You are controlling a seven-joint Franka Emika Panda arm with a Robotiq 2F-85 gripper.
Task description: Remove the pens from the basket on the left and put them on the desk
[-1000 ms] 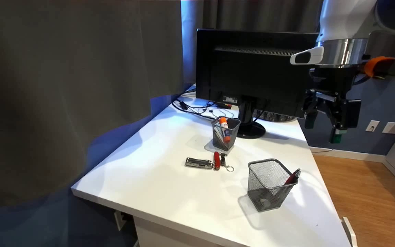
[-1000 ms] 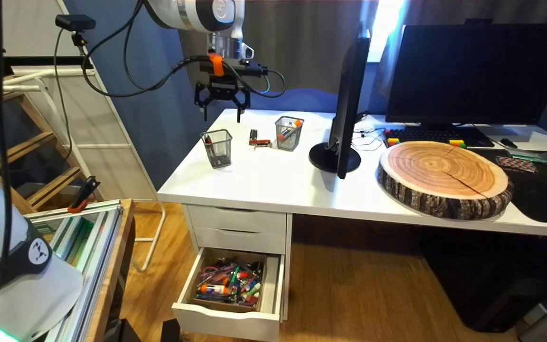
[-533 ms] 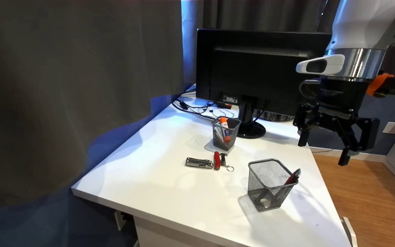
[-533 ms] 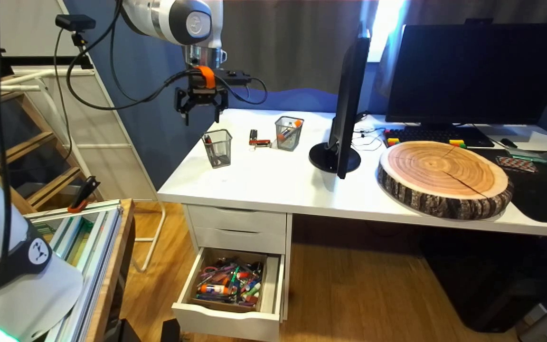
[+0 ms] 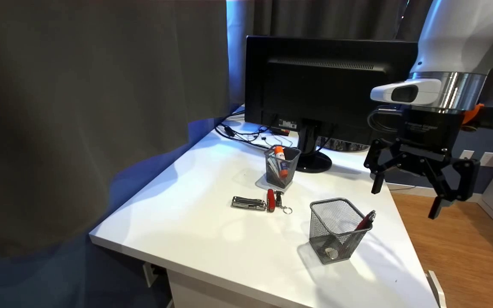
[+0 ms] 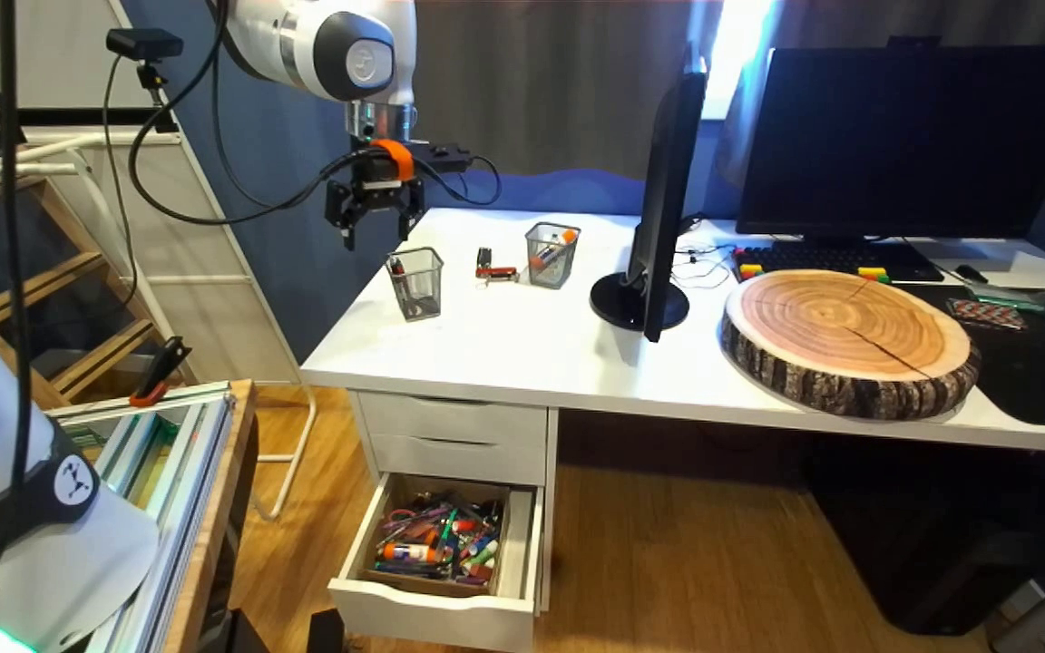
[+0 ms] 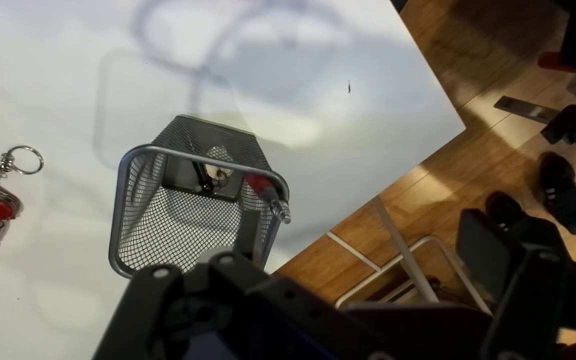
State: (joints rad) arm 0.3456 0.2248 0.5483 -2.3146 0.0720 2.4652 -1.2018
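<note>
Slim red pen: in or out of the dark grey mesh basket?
In: the red pen leans inside the basket, its upper end above the rim.

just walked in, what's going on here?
A teleoperated Panda arm is meant to move pens from the mesh basket to the desk. Its tool, open and holding nothing, hangs in the air near the basket. A red pen leans inside, one end sticking out the top, not yet grasped.

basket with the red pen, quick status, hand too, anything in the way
Hand open, holding nothing. Red pen in basket, top sticking out. Possible snag: basket corner beside it.
</note>
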